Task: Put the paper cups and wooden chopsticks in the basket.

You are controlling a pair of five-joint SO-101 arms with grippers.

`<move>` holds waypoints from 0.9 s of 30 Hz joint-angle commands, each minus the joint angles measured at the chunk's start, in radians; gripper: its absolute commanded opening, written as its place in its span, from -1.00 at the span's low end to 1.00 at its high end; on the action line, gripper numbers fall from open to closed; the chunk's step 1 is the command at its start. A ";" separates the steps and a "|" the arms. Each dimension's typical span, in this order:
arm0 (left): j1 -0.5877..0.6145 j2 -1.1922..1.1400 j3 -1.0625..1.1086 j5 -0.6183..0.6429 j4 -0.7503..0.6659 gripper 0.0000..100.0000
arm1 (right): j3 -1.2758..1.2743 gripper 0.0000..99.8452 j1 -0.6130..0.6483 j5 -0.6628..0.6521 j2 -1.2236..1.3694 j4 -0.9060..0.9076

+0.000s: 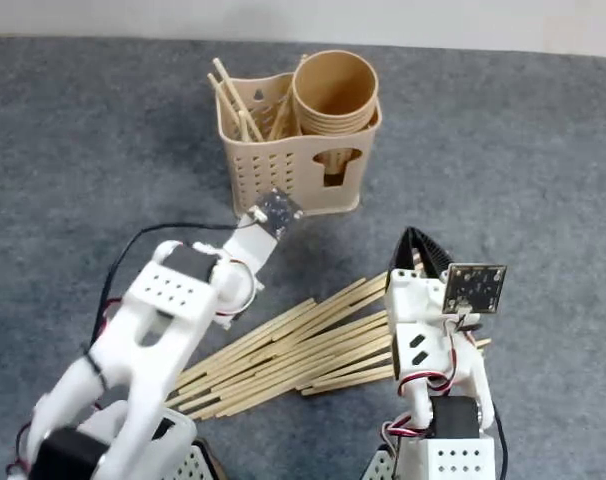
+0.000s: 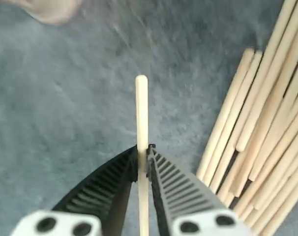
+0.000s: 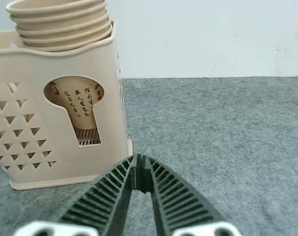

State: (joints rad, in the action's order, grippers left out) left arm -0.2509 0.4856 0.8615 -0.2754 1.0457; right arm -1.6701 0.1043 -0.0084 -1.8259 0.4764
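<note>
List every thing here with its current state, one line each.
Beige perforated plastic basket: upright on the grey table.
Stack of brown paper cups: nested, upright in one basket compartment.
Wooden chopsticks in the basket: leaning in the other compartment.
Loose pile of wooden chopsticks: lying flat on the table, outside the basket.
Single wooden chopstick: gripped.
Left tool: shut on the single chopstick.
Right tool: shut, empty.

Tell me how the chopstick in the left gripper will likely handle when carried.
The chopstick looks like thin, straight wood, so it is probably stiff and light. It is pinched at the tips of the left gripper with length sticking out, so it may pivot if bumped. Its rounded end suggests it would roll if dropped.
</note>
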 commanded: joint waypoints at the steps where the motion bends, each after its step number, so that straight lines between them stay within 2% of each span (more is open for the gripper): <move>1: 0.018 0.139 0.019 -0.005 -0.003 -0.99 | -0.031 -0.94 0.008 -0.014 -0.015 -0.028; 14: 0.048 0.519 0.039 -0.003 -0.066 -0.99 | -0.031 -0.94 0.008 -0.014 -0.015 -0.028; 27: 0.077 0.651 0.038 -0.002 -0.505 -0.99 | -0.031 -0.94 0.012 -0.014 -0.015 -0.028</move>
State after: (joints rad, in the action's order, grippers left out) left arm -0.1864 1.1101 0.9260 -0.2785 0.6483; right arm -1.6701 0.1043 -0.0084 -1.8259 0.4764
